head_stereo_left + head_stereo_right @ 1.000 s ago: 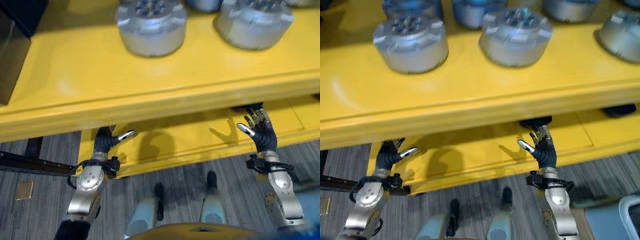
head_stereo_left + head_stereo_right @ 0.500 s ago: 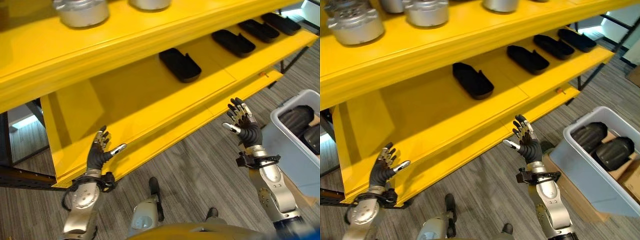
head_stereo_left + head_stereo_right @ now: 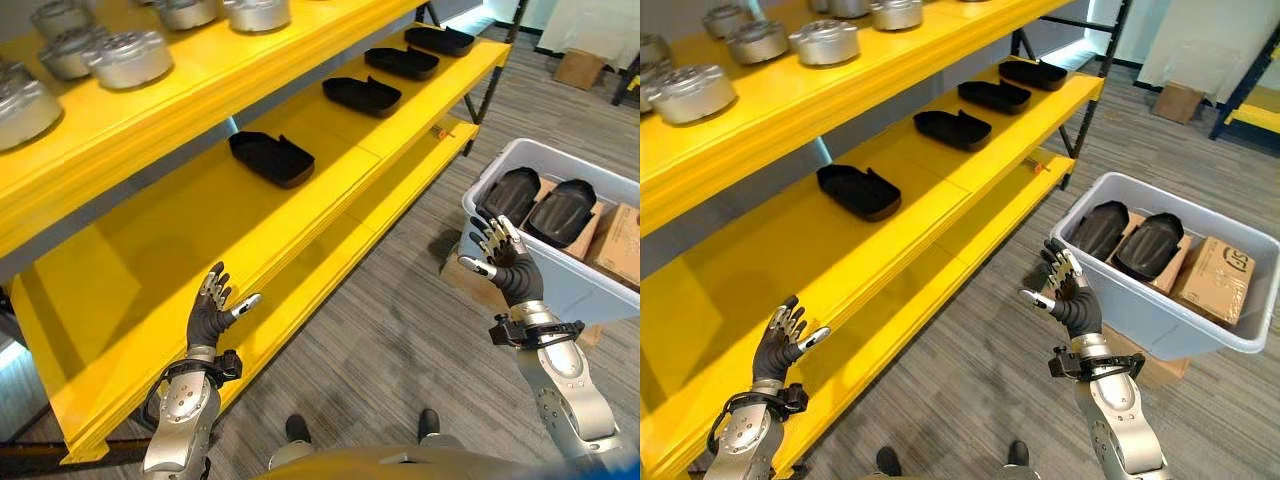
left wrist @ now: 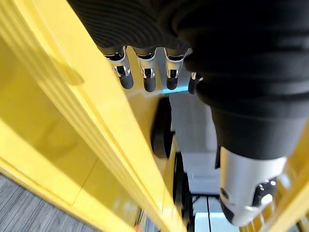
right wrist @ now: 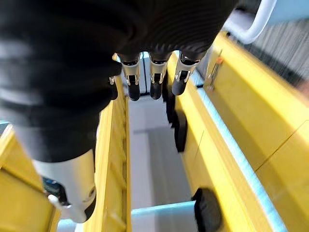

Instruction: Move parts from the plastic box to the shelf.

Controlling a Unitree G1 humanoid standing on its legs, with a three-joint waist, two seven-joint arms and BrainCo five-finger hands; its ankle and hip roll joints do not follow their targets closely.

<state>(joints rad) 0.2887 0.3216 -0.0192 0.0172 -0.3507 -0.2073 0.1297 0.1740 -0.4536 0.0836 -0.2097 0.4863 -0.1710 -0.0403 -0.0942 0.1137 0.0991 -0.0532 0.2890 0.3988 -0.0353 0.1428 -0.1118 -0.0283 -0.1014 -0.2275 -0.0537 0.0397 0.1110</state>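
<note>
Looking down through the left eye view, a yellow shelf (image 3: 330,190) is seen running away on the robot's left, with four black parts (image 3: 271,159) laid in a row on its middle level and silver round castings (image 3: 130,58) on the level above. A grey plastic box (image 3: 590,290) stands on cardboard to the right, holding two more black parts (image 3: 509,195) beside a cardboard carton (image 3: 615,243). The left hand (image 3: 212,310) is raised before the shelf's lower edge, fingers spread and empty. The right hand (image 3: 505,265) is held up just in front of the box's near wall, fingers likewise straight and apart.

From the right eye view, the same layout is shown, with more of the box's rim (image 3: 1160,195) seen.

From the left wrist view, straight fingers (image 4: 147,77) are seen along the yellow shelf edge.

From the right wrist view, straight fingers (image 5: 155,82) are shown, nothing being held.
</note>
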